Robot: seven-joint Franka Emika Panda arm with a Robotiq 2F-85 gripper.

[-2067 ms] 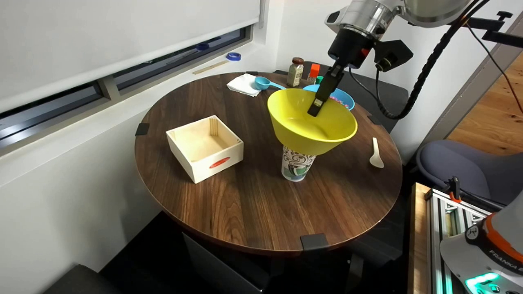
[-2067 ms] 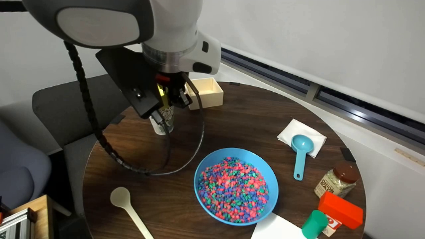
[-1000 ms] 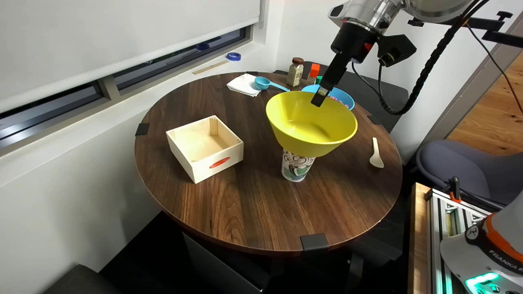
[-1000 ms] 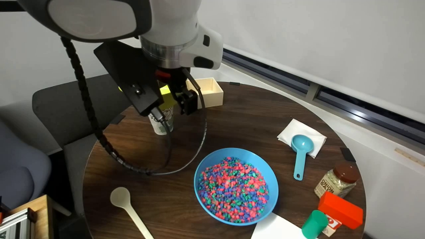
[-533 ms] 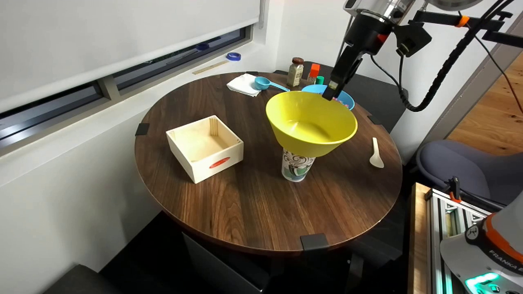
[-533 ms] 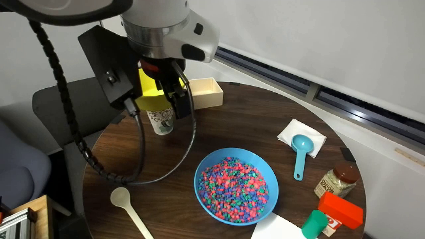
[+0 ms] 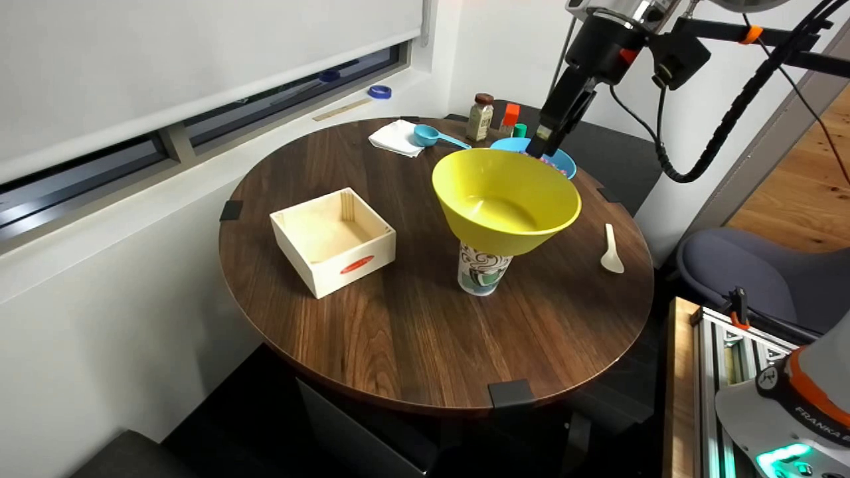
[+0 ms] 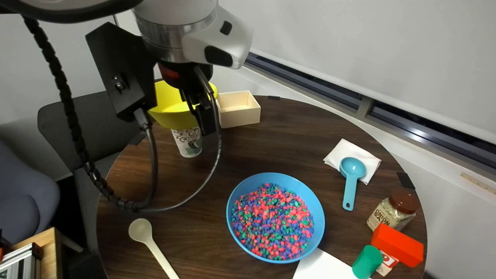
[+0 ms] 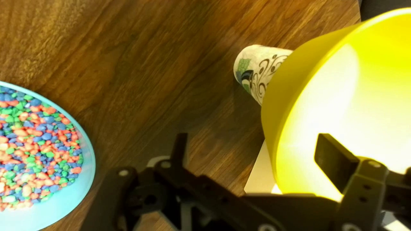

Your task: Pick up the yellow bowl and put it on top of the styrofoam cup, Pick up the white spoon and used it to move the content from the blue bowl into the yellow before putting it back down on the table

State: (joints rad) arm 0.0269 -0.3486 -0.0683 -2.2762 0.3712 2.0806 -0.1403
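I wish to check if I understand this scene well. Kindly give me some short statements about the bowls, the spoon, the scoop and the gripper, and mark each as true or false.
1. The yellow bowl sits on top of the styrofoam cup. True.
2. The white spoon lies in the yellow bowl. False: it lies on the table.
3. The blue bowl contains colourful pieces. True.
4. The gripper is shut on the white spoon. False: it is open, away from the spoon.
5. The blue scoop lies partly on the white napkin. True.

A light-blue scoop (image 8: 351, 181) lies partly on a white napkin (image 8: 345, 150) near a brown-lidded jar (image 8: 394, 211)
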